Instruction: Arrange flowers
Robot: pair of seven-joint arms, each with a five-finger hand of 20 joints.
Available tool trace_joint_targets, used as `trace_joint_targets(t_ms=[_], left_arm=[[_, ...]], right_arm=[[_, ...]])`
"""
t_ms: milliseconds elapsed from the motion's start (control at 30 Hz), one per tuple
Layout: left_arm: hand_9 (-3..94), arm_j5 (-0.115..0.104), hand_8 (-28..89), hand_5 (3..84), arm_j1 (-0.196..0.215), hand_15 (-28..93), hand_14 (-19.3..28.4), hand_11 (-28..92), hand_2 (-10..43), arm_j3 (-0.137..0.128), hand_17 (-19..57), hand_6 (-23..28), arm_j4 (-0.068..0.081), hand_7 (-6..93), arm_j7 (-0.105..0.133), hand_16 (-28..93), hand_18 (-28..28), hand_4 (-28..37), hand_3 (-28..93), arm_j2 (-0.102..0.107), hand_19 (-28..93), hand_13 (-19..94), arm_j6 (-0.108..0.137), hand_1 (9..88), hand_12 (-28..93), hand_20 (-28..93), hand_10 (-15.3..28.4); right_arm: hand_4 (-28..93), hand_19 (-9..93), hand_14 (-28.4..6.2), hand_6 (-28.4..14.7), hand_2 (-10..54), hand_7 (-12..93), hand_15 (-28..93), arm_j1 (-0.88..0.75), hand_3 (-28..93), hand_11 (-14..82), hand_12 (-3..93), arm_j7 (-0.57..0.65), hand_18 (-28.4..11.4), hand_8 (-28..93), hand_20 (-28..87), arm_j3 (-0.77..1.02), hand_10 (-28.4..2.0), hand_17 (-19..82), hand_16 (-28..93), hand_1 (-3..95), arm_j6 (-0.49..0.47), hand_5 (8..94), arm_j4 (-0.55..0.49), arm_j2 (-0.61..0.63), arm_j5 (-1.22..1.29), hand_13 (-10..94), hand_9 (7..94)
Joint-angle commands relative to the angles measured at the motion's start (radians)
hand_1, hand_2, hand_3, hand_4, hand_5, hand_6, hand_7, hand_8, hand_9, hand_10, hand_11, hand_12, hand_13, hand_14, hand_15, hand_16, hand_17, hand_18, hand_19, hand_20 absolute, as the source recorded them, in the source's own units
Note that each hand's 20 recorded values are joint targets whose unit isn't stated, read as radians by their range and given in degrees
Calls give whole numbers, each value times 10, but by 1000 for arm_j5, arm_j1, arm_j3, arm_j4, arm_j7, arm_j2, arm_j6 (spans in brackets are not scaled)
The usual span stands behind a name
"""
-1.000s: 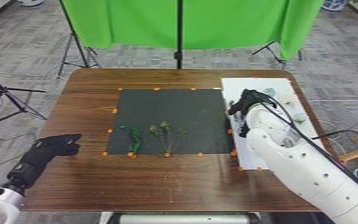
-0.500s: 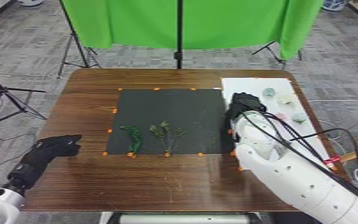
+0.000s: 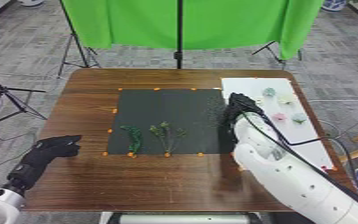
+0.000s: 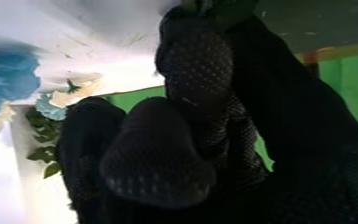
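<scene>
by the dark mat [image 3: 171, 112], the right hand [image 3: 240, 106] holds greenery [image 3: 215, 109].

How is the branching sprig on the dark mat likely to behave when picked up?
The sprig looks light, all thin stems and small tufts. Those slender stems would probably bend or sway if lifted by one end. Its spread branches should keep it from rolling on the mat.

From my station, the mat [image 3: 167, 110] lies on the counter [image 3: 87, 175], left of the board [image 3: 242, 86]. On its near part, a stem [image 3: 135, 140] sits left of the sprigs [image 3: 167, 137]; flower heads [image 3: 286, 99] rest on the board.
</scene>
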Motion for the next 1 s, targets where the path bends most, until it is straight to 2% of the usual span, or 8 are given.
trace_joint_targets(t_ms=[33,300,367,1000], left_arm=[[462,6,-49,467,15,216,198,197,42,-7,60,58,-2,92,-14,4,121,-196,620,-10,75,382,-12,290,135,165,146],[461,5,-49,467,7,217,199,197,43,-4,59,58,1,92,-22,4,121,-194,622,-5,74,382,-28,291,135,165,146],[462,5,-49,467,5,217,199,197,43,-3,59,57,3,93,-24,4,121,-194,622,-1,74,381,-29,291,136,166,146],[460,5,-49,468,4,218,199,197,43,-6,58,58,2,93,-29,4,121,-191,623,-4,74,381,-44,292,135,165,146]], right_arm=[[9,932,8,-53,-95,276,693,-71,559,438,269,-39,-98,228,508,63,-113,750,222,578,129,840,-138,25,-10,937,936],[13,932,10,-54,-95,288,702,-136,572,448,265,-92,-99,223,517,53,-111,754,216,572,185,840,-253,2,-22,937,937],[12,932,10,-54,-95,290,704,-149,573,449,264,-99,-99,223,518,42,-111,756,215,572,178,840,-257,-12,-28,937,937],[14,932,11,-55,-95,295,707,-211,573,453,260,-102,-96,216,518,-4,-110,758,211,568,114,840,-237,-74,-17,937,937]])
